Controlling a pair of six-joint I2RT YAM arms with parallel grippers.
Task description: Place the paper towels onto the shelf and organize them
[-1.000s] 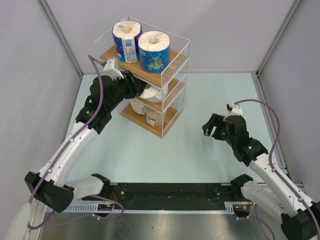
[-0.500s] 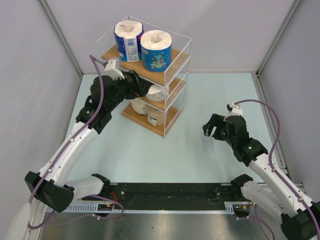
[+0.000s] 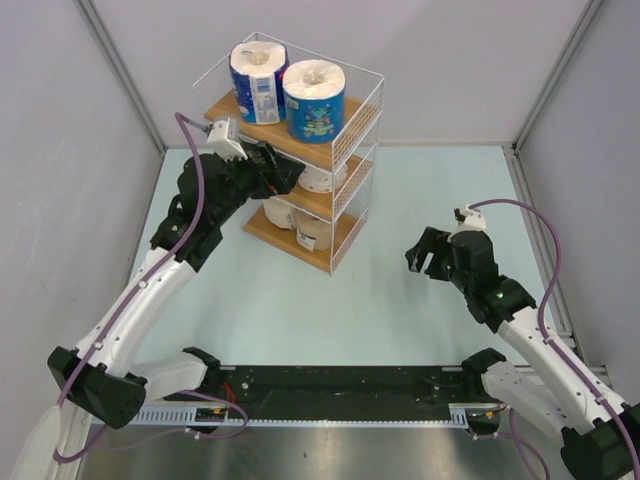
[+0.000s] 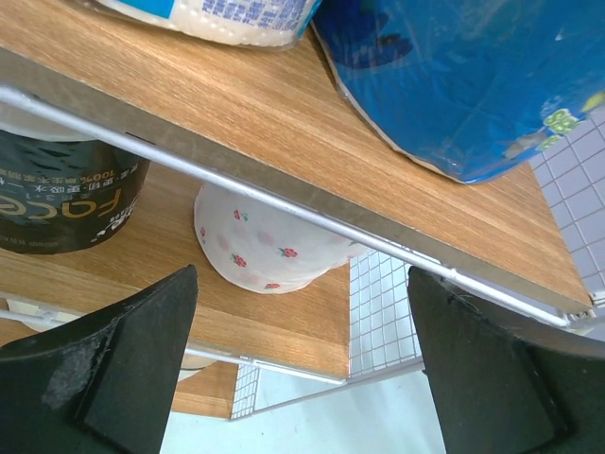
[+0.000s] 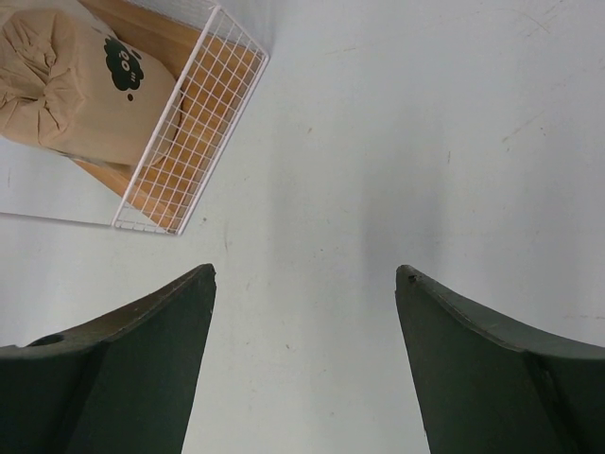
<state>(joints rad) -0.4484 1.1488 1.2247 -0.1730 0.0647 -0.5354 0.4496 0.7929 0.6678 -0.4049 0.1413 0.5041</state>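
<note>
- White dotted roll (image 4: 269, 251): upright on middle board of shelf (image 4: 284, 123), axis vertical, small red flowers on wrap.
- Left gripper (image 4: 301, 274): jaws wide, empty.
- Right gripper (image 5: 304, 271): jaws wide, empty.

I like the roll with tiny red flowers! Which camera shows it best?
The left wrist camera. There the flowered roll sits close up on the middle board of the shelf, its red specks plain. The top external camera shows only a white sliver of it under the top board. The right wrist camera misses it.
</note>
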